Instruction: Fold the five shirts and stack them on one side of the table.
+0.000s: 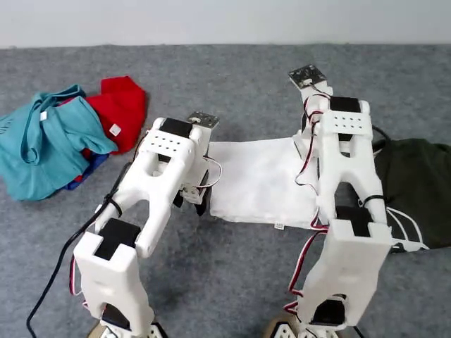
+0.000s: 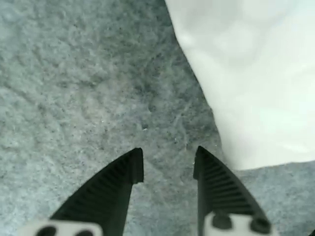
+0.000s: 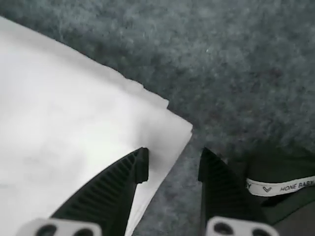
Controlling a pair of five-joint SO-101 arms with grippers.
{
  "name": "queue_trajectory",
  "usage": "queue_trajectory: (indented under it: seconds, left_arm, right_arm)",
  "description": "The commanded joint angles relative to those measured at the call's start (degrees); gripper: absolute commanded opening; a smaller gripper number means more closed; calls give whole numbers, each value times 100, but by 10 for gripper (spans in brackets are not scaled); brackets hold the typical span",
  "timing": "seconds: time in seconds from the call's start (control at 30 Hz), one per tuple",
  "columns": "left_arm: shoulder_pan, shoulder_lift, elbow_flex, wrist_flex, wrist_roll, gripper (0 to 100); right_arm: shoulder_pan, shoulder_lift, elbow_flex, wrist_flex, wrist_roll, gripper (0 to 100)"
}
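The left gripper [image 2: 169, 158] was spread beside the white shirt [image 2: 256, 73], not over it. It could close on just the grey table [image 2: 74, 73].

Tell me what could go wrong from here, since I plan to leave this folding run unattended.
The right gripper is open over a corner of the white shirt, close beside the dark green shirt; a grab there might catch both. The left gripper is open over the grey table cover, just off the white shirt; closing there would probably miss the cloth.
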Motion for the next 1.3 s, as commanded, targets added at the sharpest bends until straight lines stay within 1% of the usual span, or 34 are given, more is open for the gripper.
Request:
queue_trajectory:
  seconds: [0.0,0.1,0.17,0.3,0.4,0.57,0.7,0.83,1.07,1.27]
  left_arm:
    - [0,-343,-22,79,-79,177]
    - [0,-378,-22,149,-79,177]
    - [0,-396,-66,325,-97,177]
    - [-132,-396,-567,844,-255,177]
    - [-167,-396,-1095,905,-255,177]
    - [325,-369,-1921,888,-237,177]
    - [695,-176,-2044,782,-237,177]
    - [800,431,-1868,747,-237,177]
    - [563,1626,-1868,571,-237,177]
    - [105,1934,-1868,589,-246,176]
  right_arm:
    - [48,-48,-246,-268,62,183]
    - [48,-75,-246,-479,70,183]
    - [48,-171,-316,-347,70,183]
    - [57,-752,-809,971,70,183]
    - [57,-1138,-1046,2000,70,186]
    - [66,-1376,-1046,2914,70,185]
    - [66,-1411,-1002,2993,35,184]
    - [66,-1411,-993,2993,35,184]
    - [66,-1367,-993,2976,53,184]
    - [66,-1358,-985,2976,62,184]
